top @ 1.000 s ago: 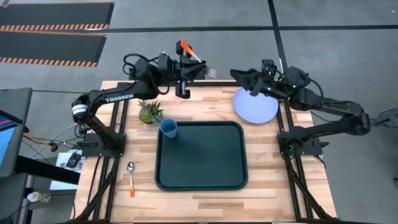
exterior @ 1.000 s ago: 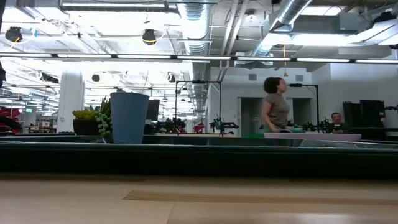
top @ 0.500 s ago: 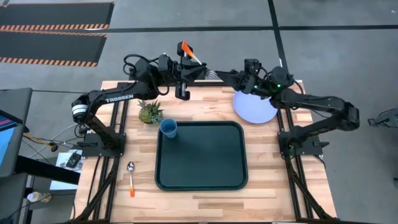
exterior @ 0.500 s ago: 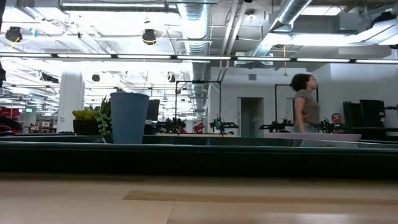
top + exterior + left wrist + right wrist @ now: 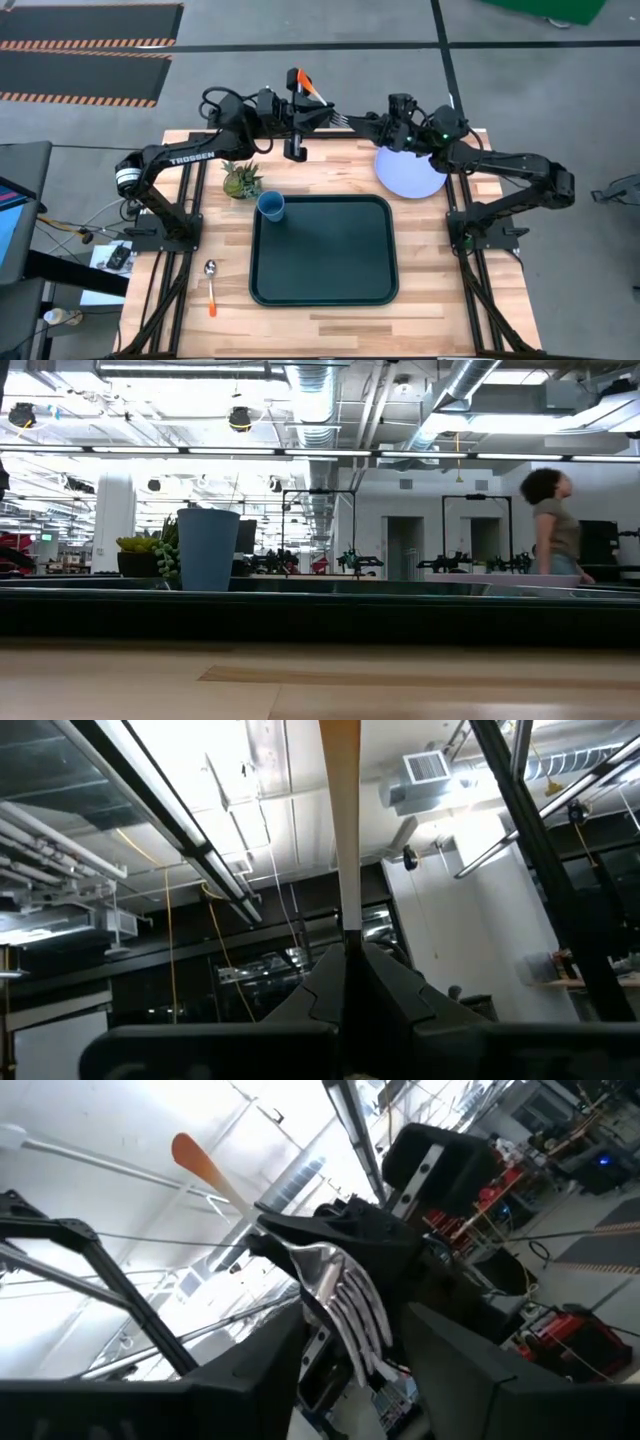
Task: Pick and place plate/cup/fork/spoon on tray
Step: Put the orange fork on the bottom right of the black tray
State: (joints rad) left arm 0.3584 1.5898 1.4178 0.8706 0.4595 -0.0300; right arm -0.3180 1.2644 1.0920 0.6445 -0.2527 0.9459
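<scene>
My left gripper [image 5: 318,106] is shut on the fork [image 5: 322,103] and holds it high over the table's far edge. The orange handle [image 5: 298,78] points up and away, and the silver tines [image 5: 342,119] point toward the right arm. My right gripper [image 5: 366,123] is open at the tines. In the right wrist view its fingers [image 5: 250,1370] stand on either side of the tines [image 5: 350,1312]. The lavender plate [image 5: 410,172] lies on the table at the far right. The blue cup [image 5: 271,205] stands at the far left corner of the tray [image 5: 325,290]. The spoon [image 5: 211,285] lies left of the tray. My left gripper pinches the fork between its two fingers [image 5: 345,955], on the shaft between the orange handle [image 5: 343,820] and the tines. The handle sticks out past the fingertips. The fork is lifted clear of the table, slanting, with its tines toward the right arm.
A small green potted plant [image 5: 241,180] stands on the table just beyond the cup. The tray's dark green floor [image 5: 330,245] is bare. A person [image 5: 555,525] walks in the room behind the table.
My right gripper has gone toward the table's left, up to the fork's tines, and now has them between its open fingers. My left gripper has kept the fork still. The person in the background has walked toward the right.
</scene>
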